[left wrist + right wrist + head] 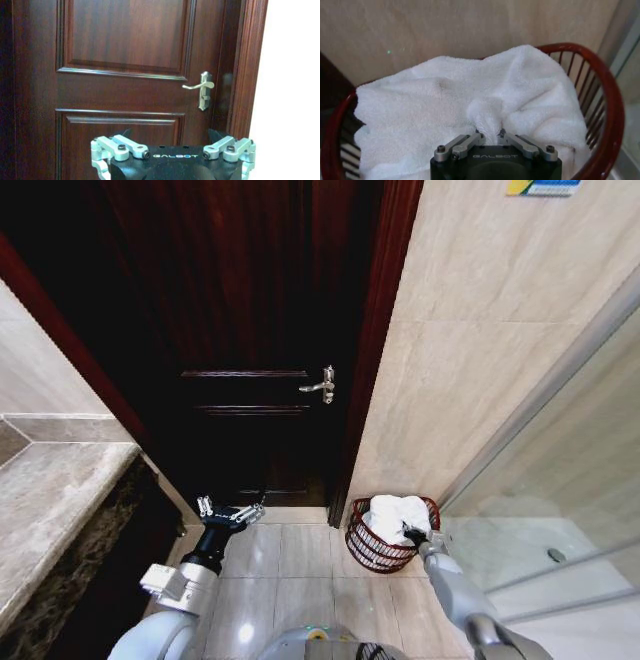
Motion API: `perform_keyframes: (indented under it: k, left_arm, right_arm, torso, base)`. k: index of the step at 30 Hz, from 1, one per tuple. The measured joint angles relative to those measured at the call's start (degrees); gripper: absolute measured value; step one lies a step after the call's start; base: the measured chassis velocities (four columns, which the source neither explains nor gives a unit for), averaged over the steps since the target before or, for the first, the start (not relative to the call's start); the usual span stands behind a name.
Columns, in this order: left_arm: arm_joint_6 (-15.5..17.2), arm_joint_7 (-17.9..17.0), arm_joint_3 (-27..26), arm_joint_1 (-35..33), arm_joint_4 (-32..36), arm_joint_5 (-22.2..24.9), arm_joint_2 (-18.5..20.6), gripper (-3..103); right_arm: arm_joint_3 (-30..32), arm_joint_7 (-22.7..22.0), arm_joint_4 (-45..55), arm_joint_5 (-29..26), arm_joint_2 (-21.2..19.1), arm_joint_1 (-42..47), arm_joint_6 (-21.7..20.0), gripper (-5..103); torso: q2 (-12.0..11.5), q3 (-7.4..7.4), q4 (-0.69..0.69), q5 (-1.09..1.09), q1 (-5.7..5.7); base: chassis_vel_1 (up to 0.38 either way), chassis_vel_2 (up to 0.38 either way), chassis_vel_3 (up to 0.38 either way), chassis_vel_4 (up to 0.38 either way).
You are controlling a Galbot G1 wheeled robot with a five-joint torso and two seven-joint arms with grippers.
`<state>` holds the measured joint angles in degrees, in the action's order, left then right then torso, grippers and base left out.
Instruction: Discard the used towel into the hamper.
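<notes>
Pinching a fold of the white towel (485,112), the right gripper (490,135) is holding it inside the hamper (610,112); only release is remaining. Left gripper (230,513) is idling spread open.

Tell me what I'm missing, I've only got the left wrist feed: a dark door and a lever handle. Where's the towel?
Observer: The white towel is piled in the hamper, on the floor right of the door frame.
Operator: Is the right arm holding it?
Observer: Yes. The right gripper is shut on a fold of the towel, over the hamper.
Operator: And my left arm?
Observer: The left gripper is open, low in front of the door, apart from the hamper.
</notes>
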<state>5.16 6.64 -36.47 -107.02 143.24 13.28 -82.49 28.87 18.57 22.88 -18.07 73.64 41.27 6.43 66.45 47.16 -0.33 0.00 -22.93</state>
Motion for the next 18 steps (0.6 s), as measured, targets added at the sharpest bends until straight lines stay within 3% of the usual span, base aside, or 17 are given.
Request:
perform_keyframes:
  k: [13, 18]
  left_arm:
    - [0.0, 0.0, 0.0, 0.0, 0.0, 0.0, 0.0, 99]
    - [0.0, 0.0, 0.0, 0.0, 0.0, 0.0, -0.01, 99]
  right_arm:
    - [1.14, 0.23, -7.35, 14.29, 1.42, -5.91, -5.67, 7]
    - [0.98, -1.0, -7.2, 15.5, 2.33, -5.96, -6.11, 7]
  torso:
    - [0.0, 0.0, 0.0, -0.01, 0.0]
    - [0.0, 0.0, 0.0, -0.01, 0.0]
  base:
    - [0.0, 0.0, 0.0, 0.0]
    - [0.0, 0.0, 0.0, 0.0]
